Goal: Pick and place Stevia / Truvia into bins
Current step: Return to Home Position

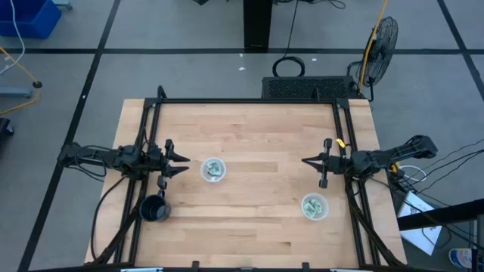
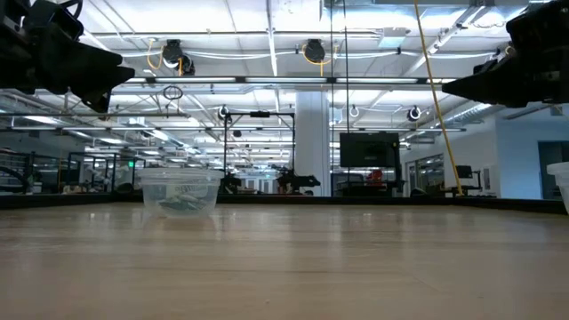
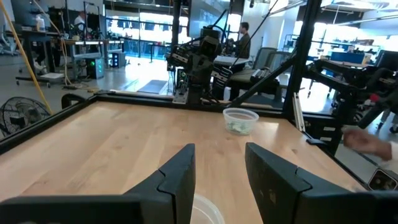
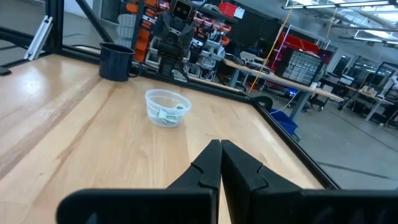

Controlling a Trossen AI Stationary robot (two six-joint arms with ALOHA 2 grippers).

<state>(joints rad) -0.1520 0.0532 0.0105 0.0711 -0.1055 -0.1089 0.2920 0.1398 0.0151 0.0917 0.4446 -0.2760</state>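
Observation:
Green and white Stevia sachets lie inside both clear cups; I see none loose on the table. The left cup (image 1: 213,169) (image 4: 166,107) (image 2: 180,191) stands just right of my left gripper (image 1: 184,161) (image 3: 219,152), which hovers open above the table. The right cup (image 1: 314,205) (image 3: 240,120) stands nearer the near edge, below-right of my right gripper (image 1: 306,161) (image 4: 221,144), which hovers shut. In the low view both grippers hang well above the tabletop, the left one (image 2: 124,71) and the right one (image 2: 449,89).
A black mug (image 1: 155,209) (image 4: 116,61) stands near the table's near-left corner, beside the left arm. A black frame (image 1: 249,100) runs along the table's far edge and sides. Bare wood lies between the two cups. A person's hand (image 3: 367,142) shows beyond the table.

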